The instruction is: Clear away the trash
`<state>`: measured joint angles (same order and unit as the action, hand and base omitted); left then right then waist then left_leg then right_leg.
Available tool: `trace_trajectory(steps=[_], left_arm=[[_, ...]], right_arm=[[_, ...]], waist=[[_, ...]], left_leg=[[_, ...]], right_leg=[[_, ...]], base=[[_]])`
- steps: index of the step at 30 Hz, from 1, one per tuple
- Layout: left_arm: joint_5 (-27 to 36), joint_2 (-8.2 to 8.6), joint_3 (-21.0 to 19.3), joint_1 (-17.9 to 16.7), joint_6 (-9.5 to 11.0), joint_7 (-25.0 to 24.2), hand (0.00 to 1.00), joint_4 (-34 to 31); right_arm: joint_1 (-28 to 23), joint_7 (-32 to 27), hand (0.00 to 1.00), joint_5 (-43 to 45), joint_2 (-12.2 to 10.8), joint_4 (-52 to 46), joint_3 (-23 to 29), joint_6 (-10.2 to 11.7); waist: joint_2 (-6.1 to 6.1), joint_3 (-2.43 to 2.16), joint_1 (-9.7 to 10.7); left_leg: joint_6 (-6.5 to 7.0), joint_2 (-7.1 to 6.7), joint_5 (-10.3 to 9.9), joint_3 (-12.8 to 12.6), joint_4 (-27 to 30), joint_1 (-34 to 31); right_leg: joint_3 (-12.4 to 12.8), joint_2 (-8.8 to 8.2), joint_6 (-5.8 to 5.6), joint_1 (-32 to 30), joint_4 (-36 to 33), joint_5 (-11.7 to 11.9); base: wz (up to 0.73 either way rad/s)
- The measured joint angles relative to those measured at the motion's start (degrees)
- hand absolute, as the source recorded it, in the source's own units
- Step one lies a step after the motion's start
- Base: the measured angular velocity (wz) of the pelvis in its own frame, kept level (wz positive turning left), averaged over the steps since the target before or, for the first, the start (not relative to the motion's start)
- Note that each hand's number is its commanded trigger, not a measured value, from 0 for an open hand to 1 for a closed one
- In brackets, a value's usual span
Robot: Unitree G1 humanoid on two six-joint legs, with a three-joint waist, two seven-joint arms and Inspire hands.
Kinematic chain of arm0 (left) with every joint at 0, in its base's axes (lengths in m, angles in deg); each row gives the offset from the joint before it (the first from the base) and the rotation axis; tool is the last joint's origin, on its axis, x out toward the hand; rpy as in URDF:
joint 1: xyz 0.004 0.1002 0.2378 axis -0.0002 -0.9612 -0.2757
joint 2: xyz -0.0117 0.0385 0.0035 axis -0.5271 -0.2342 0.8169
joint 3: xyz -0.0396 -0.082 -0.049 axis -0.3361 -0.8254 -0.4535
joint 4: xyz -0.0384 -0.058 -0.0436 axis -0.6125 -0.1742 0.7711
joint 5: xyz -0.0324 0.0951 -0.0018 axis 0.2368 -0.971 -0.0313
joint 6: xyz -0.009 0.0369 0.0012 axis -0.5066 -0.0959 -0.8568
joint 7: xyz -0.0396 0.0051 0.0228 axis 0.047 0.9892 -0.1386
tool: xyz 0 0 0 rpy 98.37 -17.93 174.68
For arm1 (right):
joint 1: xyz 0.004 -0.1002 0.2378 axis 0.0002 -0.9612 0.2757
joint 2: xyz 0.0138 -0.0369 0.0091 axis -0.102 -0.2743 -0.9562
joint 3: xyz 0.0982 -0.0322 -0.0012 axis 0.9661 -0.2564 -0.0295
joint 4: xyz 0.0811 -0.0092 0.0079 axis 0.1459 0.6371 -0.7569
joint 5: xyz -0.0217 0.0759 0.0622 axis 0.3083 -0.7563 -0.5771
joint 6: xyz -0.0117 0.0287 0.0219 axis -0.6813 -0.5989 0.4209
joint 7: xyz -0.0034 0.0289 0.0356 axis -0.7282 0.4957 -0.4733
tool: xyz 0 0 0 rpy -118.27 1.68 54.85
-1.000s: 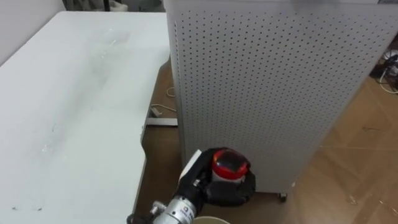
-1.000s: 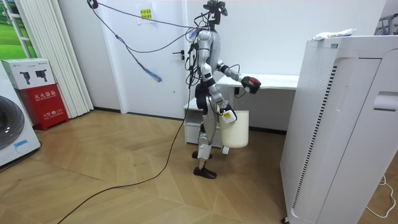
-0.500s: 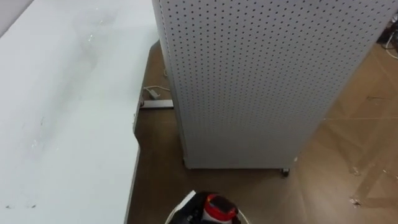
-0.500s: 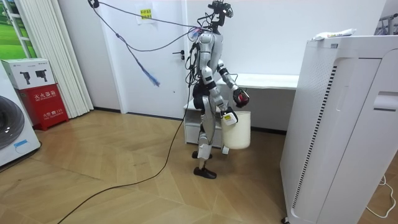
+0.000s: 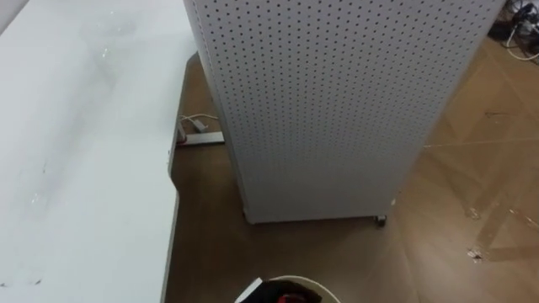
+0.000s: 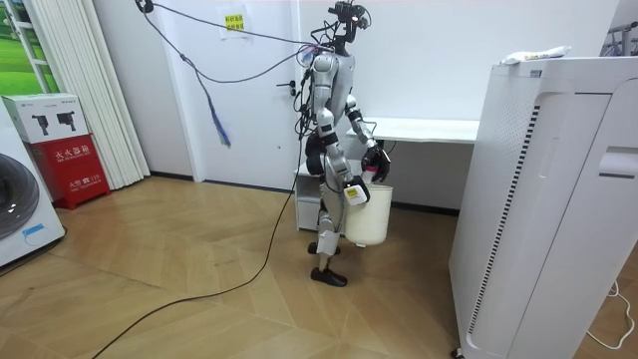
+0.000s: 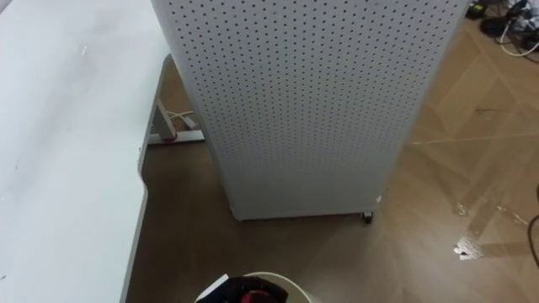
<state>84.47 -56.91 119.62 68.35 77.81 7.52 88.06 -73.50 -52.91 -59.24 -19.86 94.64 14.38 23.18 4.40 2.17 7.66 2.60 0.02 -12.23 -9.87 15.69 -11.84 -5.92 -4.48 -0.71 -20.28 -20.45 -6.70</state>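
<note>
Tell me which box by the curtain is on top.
The white box; it sits on the red box, which stands on the floor.

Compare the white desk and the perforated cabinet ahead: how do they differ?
The desk is a low, flat top on the robot's left; the perforated cabinet is a tall upright box ahead. The desk's surface is plain, the cabinet's walls are dotted with small holes. Both are white and stand on the wood floor.
</note>
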Motion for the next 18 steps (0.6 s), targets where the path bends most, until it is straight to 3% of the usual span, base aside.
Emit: trace_trajectory(steps=[12, 14, 18], left_arm=[[-1.3, 1.14, 0.1, -0.1, 0.1, -3.7, 0.0, 1.0], [-1.3, 0.9, 0.1, -0.8, 0.1, -3.8, 0.0, 0.9], [-2.6, 0.24, -0.2, -1.2, 0.1, -4.0, 0.0, 0.6]], right_arm=[[-1.0, 0.1, 1.0, 0.0, 0.8, 0.0, 0.4, 0.0], [-2.3, 0.1, 1.0, 0.0, 1.1, -0.9, 0.9, 0.0], [-4.2, 0.2, 1.0, 0.0, 0.7, -2.8, 1.6, 0.0]], waist=[[-0.14, 0.01, 0.2], [-0.76, 0.04, 0.5], [-2.26, -0.39, 1.0]], left_leg=[[-0.01, -0.15, 0.0, -1.0, 0.7, 0.6], [-0.01, -0.3, 0.0, -1.0, 0.1, 2.3], [-0.01, -0.39, 0.0, -0.9, 0.0, 2.7]], right_leg=[[1.0, -0.16, -0.01, -0.2, -1.5, -0.9], [0.8, -0.46, -0.11, 1.2, -1.5, -1.4], [0.5, -0.51, -0.19, 1.9, -1.4, -1.7]], base=[[-0.02], [0.03], [0.07]])
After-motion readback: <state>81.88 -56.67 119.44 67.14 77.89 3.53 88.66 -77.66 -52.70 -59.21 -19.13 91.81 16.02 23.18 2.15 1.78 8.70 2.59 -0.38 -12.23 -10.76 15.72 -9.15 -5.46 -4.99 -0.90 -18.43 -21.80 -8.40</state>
